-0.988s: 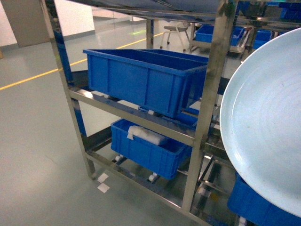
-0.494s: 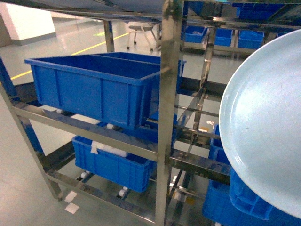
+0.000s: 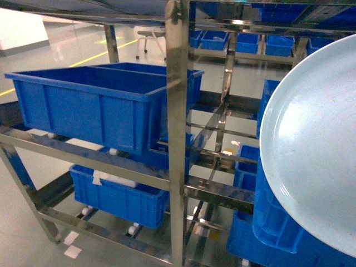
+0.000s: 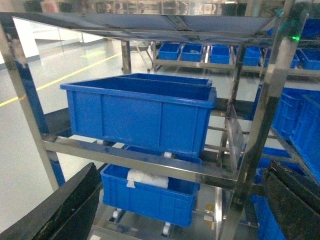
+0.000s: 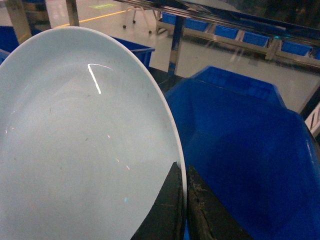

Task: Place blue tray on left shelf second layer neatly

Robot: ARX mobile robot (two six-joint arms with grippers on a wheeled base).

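The blue tray (image 3: 311, 150) is a pale, glossy round dish held on edge at the right of the head view. In the right wrist view the blue tray (image 5: 75, 150) fills the left side, and my right gripper (image 5: 184, 175) is shut on its rim, one black finger on each face. The left shelf second layer (image 3: 105, 157) is a shiny steel tier that carries a large deep-blue crate (image 3: 94, 103); the left wrist view shows the same tier (image 4: 140, 159) and crate (image 4: 140, 110). My left gripper (image 4: 182, 172) is open and empty, facing the rack.
A steel post (image 3: 177, 139) stands between the left rack and the bay behind the tray. A smaller blue crate (image 3: 119, 194) with a white bundle sits on the lowest tier. More blue crates (image 3: 272, 222) are stacked at the lower right, and another (image 5: 250, 150) lies behind the tray.
The rack has slid left and grown larger in the head view, as the base came closer and turned right. The tray keeps its place at the right, still gripped.
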